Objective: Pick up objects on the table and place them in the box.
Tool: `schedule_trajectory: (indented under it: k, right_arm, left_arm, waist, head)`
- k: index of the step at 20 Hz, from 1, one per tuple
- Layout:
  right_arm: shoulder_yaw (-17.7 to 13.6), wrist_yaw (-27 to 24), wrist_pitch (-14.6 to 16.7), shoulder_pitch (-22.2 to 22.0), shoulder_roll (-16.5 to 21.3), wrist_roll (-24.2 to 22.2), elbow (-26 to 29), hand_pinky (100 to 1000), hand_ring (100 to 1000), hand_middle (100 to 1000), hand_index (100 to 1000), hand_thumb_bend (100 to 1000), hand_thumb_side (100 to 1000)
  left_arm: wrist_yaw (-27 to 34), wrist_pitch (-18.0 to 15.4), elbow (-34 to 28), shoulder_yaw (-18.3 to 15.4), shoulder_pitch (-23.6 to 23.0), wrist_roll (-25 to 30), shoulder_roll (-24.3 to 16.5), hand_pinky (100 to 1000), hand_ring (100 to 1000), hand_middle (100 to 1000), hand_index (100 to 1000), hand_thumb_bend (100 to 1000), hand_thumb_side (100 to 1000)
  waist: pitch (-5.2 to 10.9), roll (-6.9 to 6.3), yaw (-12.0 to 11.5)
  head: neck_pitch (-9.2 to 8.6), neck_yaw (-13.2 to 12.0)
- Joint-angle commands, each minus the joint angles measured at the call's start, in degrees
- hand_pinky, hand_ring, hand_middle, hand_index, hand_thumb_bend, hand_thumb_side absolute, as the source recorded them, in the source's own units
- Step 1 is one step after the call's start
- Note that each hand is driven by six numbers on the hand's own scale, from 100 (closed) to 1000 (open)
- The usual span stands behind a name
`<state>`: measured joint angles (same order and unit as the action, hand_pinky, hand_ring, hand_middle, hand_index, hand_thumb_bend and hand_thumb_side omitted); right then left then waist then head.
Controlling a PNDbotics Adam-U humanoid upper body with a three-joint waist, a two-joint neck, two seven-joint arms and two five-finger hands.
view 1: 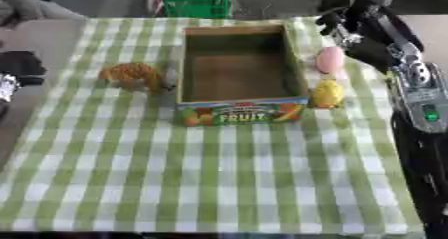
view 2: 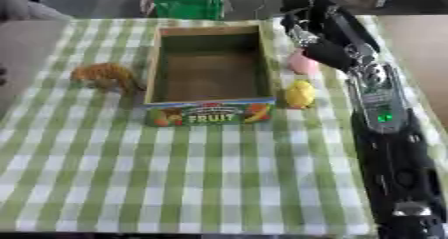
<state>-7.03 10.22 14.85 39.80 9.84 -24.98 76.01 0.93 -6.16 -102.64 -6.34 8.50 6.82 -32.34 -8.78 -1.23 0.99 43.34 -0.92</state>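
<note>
Nearest lies the green-and-white checked tablecloth (view 1: 219,183), bearing an open cardboard box marked FRUIT (view 1: 242,112). Right of the box sit a small yellow figure (view 1: 327,94) and a pink egg-shaped object (view 1: 330,59); left of it an orange toy animal (view 1: 133,75). The black right hand (view 2: 308,17) hangs beyond the box's far right corner; its fingers' state I cannot tell.

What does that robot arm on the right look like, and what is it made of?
The right arm is mostly black, with a silver-grey panel carrying a small green light. Its robot hand is black with silvery parts. I cannot tell the material.
</note>
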Motion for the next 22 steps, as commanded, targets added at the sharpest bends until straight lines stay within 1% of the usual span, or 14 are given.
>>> schedule_trajectory:
  k: [1, 2, 4, 5, 6, 7, 8, 9, 12, 14, 17, 22]
  right_arm:
    - [0.03, 0.16, 0.16, 0.85, 0.69, -0.20, 0.96, 654, 715, 733, 812, 100, 434]
    - [0.08, 0.17, 0.19, 0.87, 0.65, -0.24, 0.95, 654, 715, 733, 812, 100, 433]
    - [0.12, 0.17, 0.21, 0.88, 0.63, -0.28, 0.93, 654, 715, 733, 812, 100, 433]
    - [0.15, 0.18, 0.22, 0.90, 0.61, -0.31, 0.92, 654, 715, 733, 813, 100, 432]
    - [0.31, 0.22, 0.26, 0.96, 0.50, -0.44, 0.89, 654, 715, 733, 812, 100, 431]
    - [0.41, 0.25, 0.29, 1.00, 0.40, -0.53, 0.86, 654, 715, 733, 812, 100, 431]
    - [0.53, 0.28, 0.33, 1.05, 0.30, -0.64, 0.82, 654, 715, 733, 813, 100, 430]
    - [0.62, 0.31, 0.37, 1.09, 0.23, -0.73, 0.78, 654, 715, 733, 813, 100, 428]
    - [0.98, 0.40, 0.54, 1.29, -0.06, -1.06, 0.66, 654, 715, 733, 813, 100, 426]
    - [1.17, 0.43, 0.64, 1.45, -0.27, -1.22, 0.61, 654, 715, 733, 813, 100, 423]
    - [1.42, 0.48, 0.80, 1.76, -0.57, -1.41, 0.50, 655, 715, 733, 813, 100, 417]
    - [1.89, 0.51, 1.07, 2.28, -1.23, -1.71, 0.45, 655, 715, 733, 813, 100, 410]
  left_arm:
    - [-3.97, -1.79, 3.30, 0.47, 2.58, 1.59, -7.32, 753, 753, 697, 793, 164, 501]
    - [-5.36, -2.50, 4.86, 0.89, 3.61, 1.95, -8.94, 753, 754, 698, 797, 185, 493]
    - [-6.98, -3.95, 7.27, 1.40, 4.84, 2.15, -10.30, 753, 754, 698, 797, 185, 493]
    - [-7.52, -4.49, 8.09, 1.61, 5.31, 2.21, -10.84, 755, 760, 708, 812, 277, 476]
    - [-9.03, -4.85, 9.93, 2.54, 7.21, 2.88, -12.99, 750, 757, 707, 821, 392, 463]
    - [-10.59, -5.44, 12.09, 3.46, 9.08, 3.39, -14.37, 750, 757, 707, 821, 392, 463]
    - [-12.46, -6.21, 14.31, 4.47, 10.97, 3.86, -15.56, 747, 756, 708, 828, 449, 455]
    - [-14.11, -7.04, 16.31, 5.28, 12.50, 4.09, -16.19, 744, 754, 708, 830, 469, 453]
    - [-18.36, -9.00, 22.25, 7.59, 17.17, 4.79, -16.35, 739, 750, 703, 829, 440, 429]
    - [-20.51, -9.98, 25.78, 8.59, 19.94, 4.83, -15.41, 738, 749, 702, 829, 407, 402]
    - [-23.57, -11.62, 30.34, 9.99, 23.44, 5.14, -13.78, 738, 749, 703, 831, 395, 385]
    - [-28.99, -14.38, 36.36, 11.88, 27.67, 5.80, -10.72, 736, 747, 701, 834, 378, 411]
  waist:
    - [1.05, -0.18, 0.16]
    - [1.08, -0.22, 0.27]
    - [1.09, -0.23, 0.35]
    - [1.11, -0.26, 0.41]
    - [1.18, -0.36, 0.75]
    - [1.22, -0.40, 0.96]
    - [1.27, -0.47, 1.23]
    - [1.30, -0.50, 1.41]
    - [1.41, -0.65, 2.16]
    - [1.45, -0.67, 2.59]
    - [1.50, -0.62, 3.17]
    - [1.53, -0.57, 4.30]
  head:
    - [0.46, -0.09]
    - [0.47, -0.13]
    - [0.48, -0.14]
    - [0.48, -0.15]
    - [0.47, -0.30]
    - [0.46, -0.37]
    - [0.49, -0.45]
    - [0.51, -0.50]
    - [0.66, -0.82]
    - [0.69, -0.97]
    - [0.76, -1.25]
    - [0.75, -1.94]
